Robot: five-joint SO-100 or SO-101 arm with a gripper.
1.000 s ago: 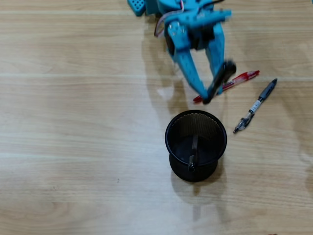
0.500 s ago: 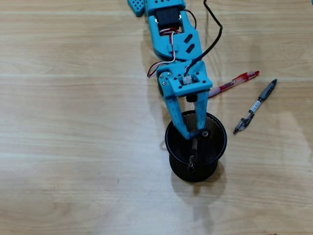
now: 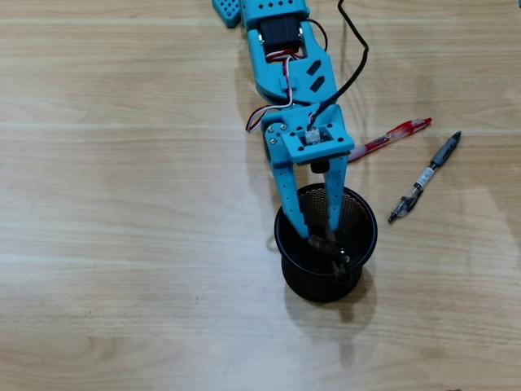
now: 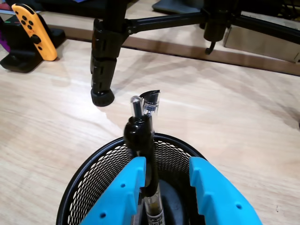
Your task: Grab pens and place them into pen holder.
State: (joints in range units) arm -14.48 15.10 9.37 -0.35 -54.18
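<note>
Wrist view shows the pincer spread over the mesh pen holder; a black pen stands nearly upright between the jaws, touching neither, its tip inside the holder; beyond it, up and right overhead, lie a red pen and a grey pen, angled alike; the arm reaches steeply down.

Light wooden table, orange game controller on black stand, black tripod leg

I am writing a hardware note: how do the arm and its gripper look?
The arm is bright blue plastic with a black motor and red, white and black cables. The gripper has two long blue tapered fingers with small screw holes.
</note>
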